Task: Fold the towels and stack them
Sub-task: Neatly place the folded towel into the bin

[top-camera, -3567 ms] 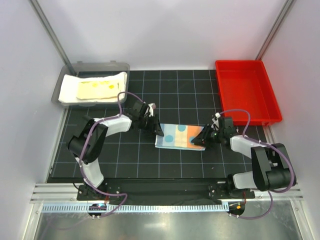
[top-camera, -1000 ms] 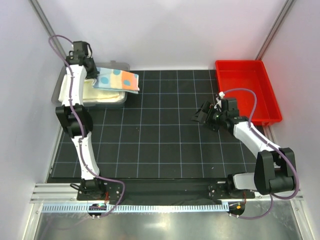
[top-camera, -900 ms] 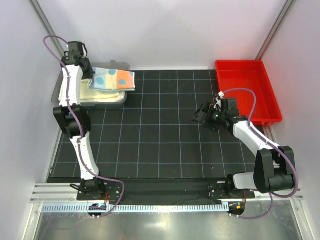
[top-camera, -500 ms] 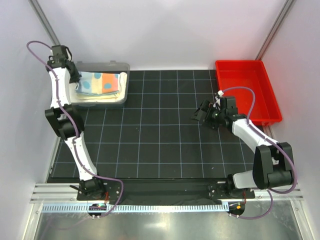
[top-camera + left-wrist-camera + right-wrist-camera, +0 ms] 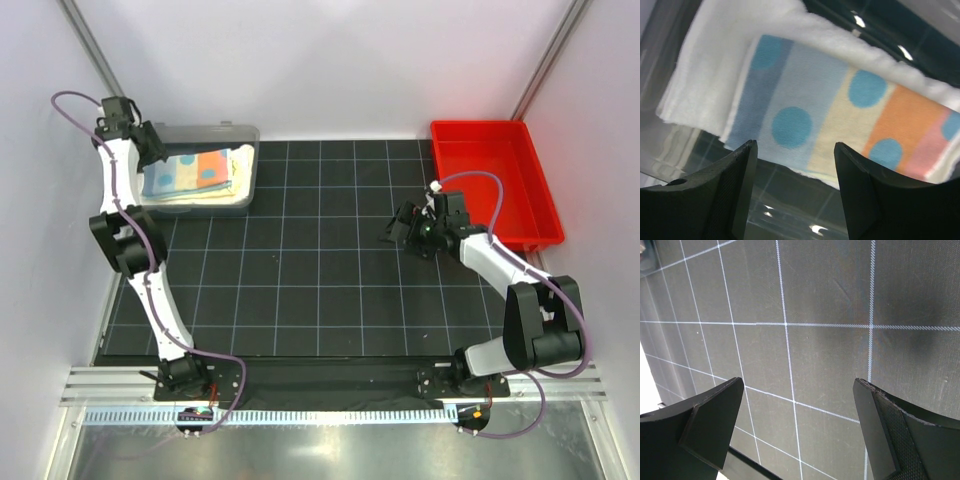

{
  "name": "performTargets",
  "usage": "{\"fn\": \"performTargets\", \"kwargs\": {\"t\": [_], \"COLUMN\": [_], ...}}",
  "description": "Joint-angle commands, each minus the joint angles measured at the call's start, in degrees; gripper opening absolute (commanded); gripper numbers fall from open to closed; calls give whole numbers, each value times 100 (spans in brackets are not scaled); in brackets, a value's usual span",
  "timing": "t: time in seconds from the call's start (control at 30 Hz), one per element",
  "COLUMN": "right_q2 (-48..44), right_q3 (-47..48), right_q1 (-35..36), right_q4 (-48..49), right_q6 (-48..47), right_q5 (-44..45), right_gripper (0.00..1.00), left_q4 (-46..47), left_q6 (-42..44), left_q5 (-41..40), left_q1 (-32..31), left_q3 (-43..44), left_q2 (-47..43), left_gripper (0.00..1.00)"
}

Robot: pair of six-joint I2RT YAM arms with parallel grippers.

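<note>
The folded light-blue towel (image 5: 195,171) with blue dots and orange patches lies on top of the stack in the clear bin (image 5: 215,128) at the back left. Under it a white towel (image 5: 200,196) shows at the edges. In the left wrist view the patterned towel (image 5: 840,115) rests flat on the white towel (image 5: 710,65). My left gripper (image 5: 152,152) hangs just off the towel's left end, open (image 5: 795,165), with nothing between its fingers (image 5: 735,195). My right gripper (image 5: 392,230) stands open over the black grid mat (image 5: 830,355), holding nothing (image 5: 797,415).
A red tray (image 5: 495,185) sits at the back right, just beyond the right arm. The clear bin's wall (image 5: 790,220) runs under the left fingers. White walls and metal posts close in the back and sides.
The left gripper carried the light-blue towel into the bin, then opened and let it go; the towel now lies on the stack. The right arm has risen a little and opened its gripper.
</note>
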Motion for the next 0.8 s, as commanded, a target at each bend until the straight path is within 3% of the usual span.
{"fn": "performTargets", "kwargs": {"t": [0.0,0.23,0.3,0.5,0.57,0.6,0.77], "right_q2": [-186,-722,-880,-1503,-1732,-1942,-2646], "right_q3": [351,491,737,1493,1520,1564,1582], "right_q1": [151,379,441,555,555,555,555], "right_q4": [-264,-721,-1071,-1856,-1830,-1856,-1926], "right_q6": [-178,-107,-134,-99,-116,-142,-143], "right_q5": [371,425,468,707,513,504,539], "right_gripper": [100,100,100,100,100,100,100], "left_q4": [588,869,1063,1519,1941,2004,2284], "left_q6": [-345,-415,-564,-679,-767,-750,-1126], "left_q5": [1002,1662,2170,2303,2313,2296,2514], "left_q1": [-211,-1099,-1458,-2847,-3348,-3498,-3886], "left_q3": [-188,-1717,-2306,-3887,-4406,-4887,-6076], "left_q2": [-876,-1562,-1843,-3644,-4529,-4839,-6105], "left_gripper": [66,65,62,66,70,99,100]}}
